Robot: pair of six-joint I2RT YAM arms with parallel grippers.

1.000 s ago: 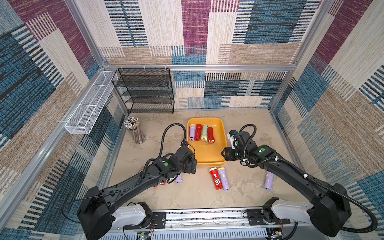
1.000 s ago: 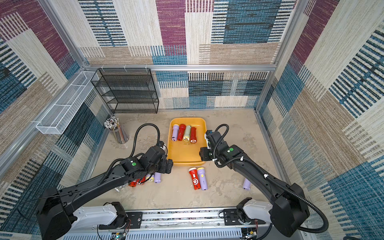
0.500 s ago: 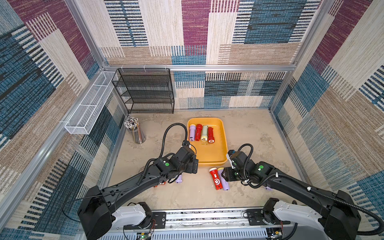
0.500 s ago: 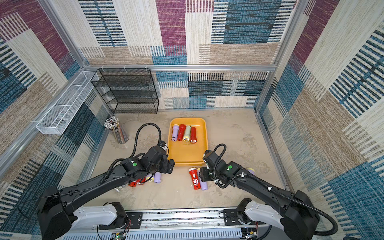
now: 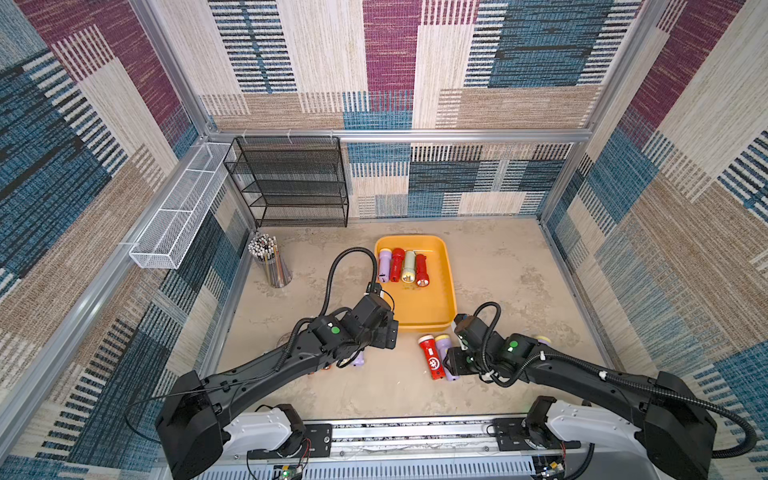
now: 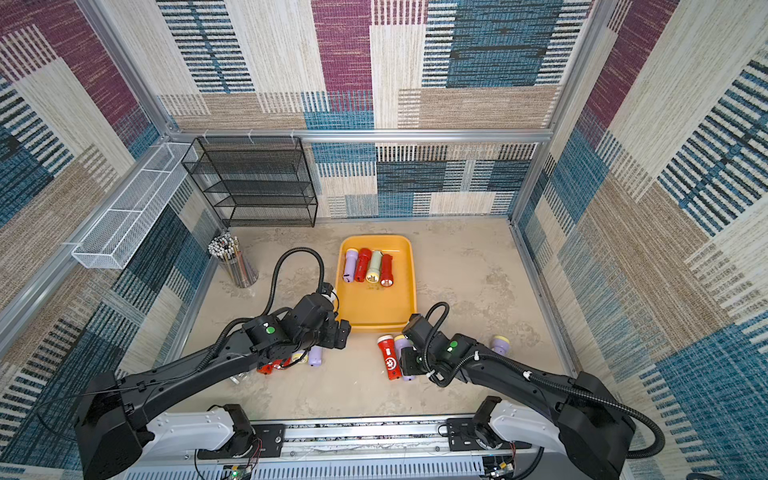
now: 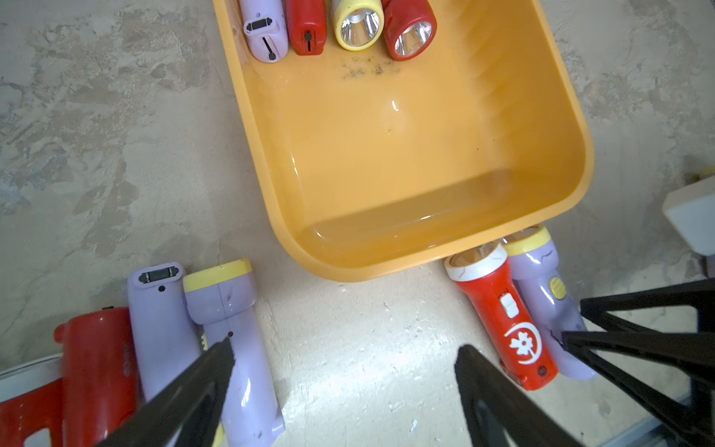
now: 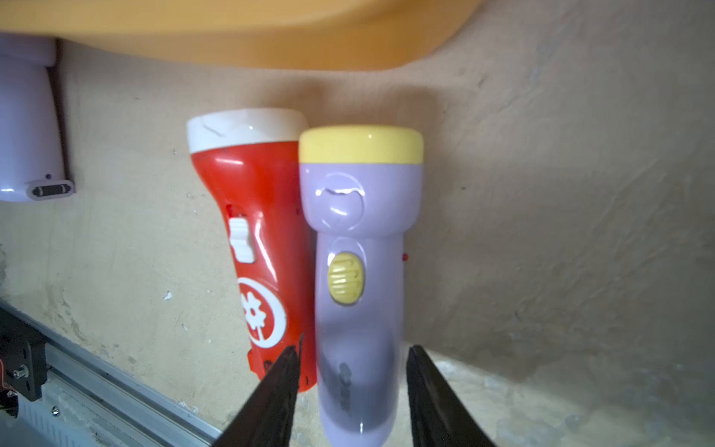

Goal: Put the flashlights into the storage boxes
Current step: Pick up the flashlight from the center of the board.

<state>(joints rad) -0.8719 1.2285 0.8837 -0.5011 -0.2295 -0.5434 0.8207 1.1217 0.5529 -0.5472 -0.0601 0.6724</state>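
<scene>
Right gripper (image 8: 354, 348) straddles the lilac flashlight (image 8: 360, 216) at its slim handle, can't tell if it's pinching yet, probably light slippery plastic; left gripper (image 7: 344, 348) hangs wide open.

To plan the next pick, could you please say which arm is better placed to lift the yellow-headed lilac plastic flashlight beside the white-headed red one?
Right, probably: the right pincer straddles the handle of the yellow-headed lilac plastic flashlight, while the left pincer hangs open over the beige tabletop.
</scene>
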